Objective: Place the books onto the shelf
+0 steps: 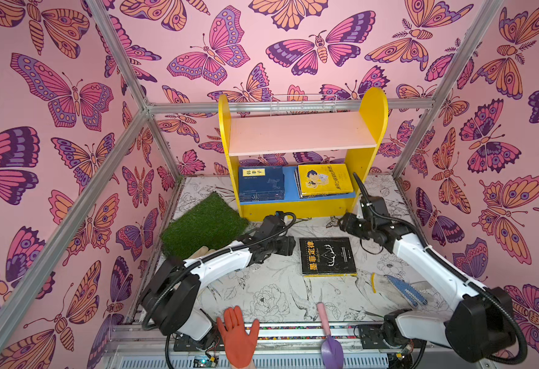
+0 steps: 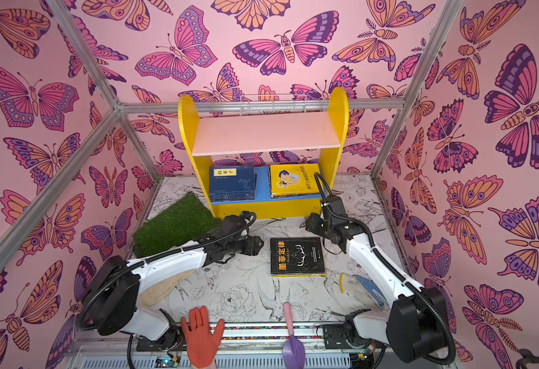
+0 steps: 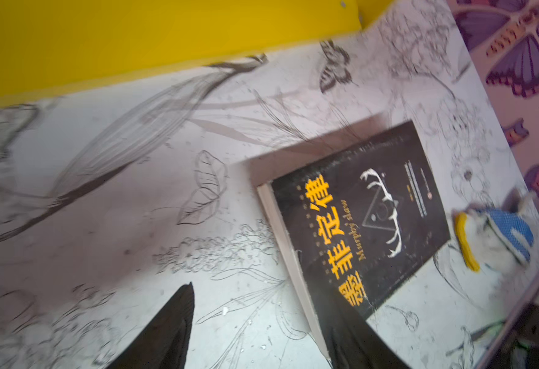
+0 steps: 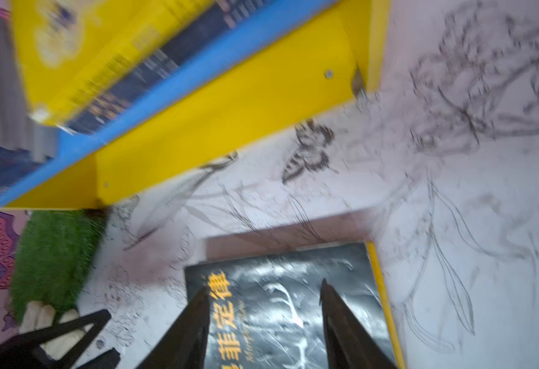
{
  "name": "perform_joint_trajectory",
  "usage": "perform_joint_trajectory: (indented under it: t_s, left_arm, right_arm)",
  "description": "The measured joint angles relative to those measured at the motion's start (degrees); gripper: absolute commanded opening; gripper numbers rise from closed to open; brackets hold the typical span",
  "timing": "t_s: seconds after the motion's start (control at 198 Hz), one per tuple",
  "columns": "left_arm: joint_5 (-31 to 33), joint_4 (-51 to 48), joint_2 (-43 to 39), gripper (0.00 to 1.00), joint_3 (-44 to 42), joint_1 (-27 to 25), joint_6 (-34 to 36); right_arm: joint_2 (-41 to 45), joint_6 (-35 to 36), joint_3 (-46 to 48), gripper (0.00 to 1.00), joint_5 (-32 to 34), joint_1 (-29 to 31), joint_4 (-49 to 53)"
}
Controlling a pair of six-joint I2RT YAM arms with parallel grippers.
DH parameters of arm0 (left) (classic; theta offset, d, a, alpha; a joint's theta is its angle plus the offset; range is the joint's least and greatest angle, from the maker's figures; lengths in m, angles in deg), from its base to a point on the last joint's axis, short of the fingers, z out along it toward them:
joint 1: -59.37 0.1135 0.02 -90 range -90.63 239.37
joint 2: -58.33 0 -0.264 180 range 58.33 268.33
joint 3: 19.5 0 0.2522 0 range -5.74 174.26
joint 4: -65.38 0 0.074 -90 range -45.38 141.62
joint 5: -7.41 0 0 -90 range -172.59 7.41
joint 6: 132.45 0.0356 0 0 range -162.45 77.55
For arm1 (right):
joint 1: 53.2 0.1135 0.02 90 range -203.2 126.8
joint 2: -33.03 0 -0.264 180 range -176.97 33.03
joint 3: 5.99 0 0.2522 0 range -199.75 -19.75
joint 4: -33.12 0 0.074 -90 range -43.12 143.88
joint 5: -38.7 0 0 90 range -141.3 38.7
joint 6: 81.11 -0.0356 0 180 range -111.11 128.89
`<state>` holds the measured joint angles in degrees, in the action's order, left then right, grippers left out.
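Books: you have three covers to count: one black book (image 1: 327, 255), one navy book (image 1: 260, 183) topping a stack, and one yellow book (image 1: 322, 179) topping a second stack. You cannot tell how many lie under each.
Black book: it lies flat on the table (image 1: 261, 294), cover up, in front of the shelf (image 1: 373, 105) and between your two grippers. It has a yellow title, a white antler figure in the middle and a yellow strip along one edge.
Shelf: one, with two yellow round-topped sides, a pink upper board (image 1: 300, 134) and a blue lower board (image 1: 290, 185). The lower board carries both stacks, navy on the left, yellow on the right, set apart.
Left gripper (image 1: 292, 246): your jaws stand wide and hold nothing. It sits just beside the black book's left edge.
Right gripper (image 4: 264, 284): your jaws are parted and hold nothing. It hangs over the black book's far end, near the shelf's base.
Gloves: three. The orange glove (image 1: 238, 335) is at the front, the blue-white glove (image 1: 402, 287) is right of the black book, and the pale glove (image 1: 202, 251) is under your left arm.
Others: one grass mat (image 1: 204, 223), one trowel (image 1: 330, 348), one wire rack (image 1: 303, 103).
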<state>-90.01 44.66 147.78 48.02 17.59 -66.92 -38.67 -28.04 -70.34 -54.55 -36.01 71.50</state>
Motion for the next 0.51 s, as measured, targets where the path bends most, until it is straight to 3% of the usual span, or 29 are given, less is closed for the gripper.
perform_joint_trajectory:
  t_s: [0.248, 0.505]
  left_arm:
    - [-10.3, -0.6, 7.2, 0.62, 2.6, -1.6, 6.9]
    - [-14.2, -3.0, 12.4, 0.59, 6.0, -4.3, 11.1]
  right_arm:
    - [1.0, -2.3, 11.1, 0.57, -0.9, -0.4, 4.2]
    - [-0.1, -2.7, 14.4, 0.56, -3.1, -2.2, 3.0]
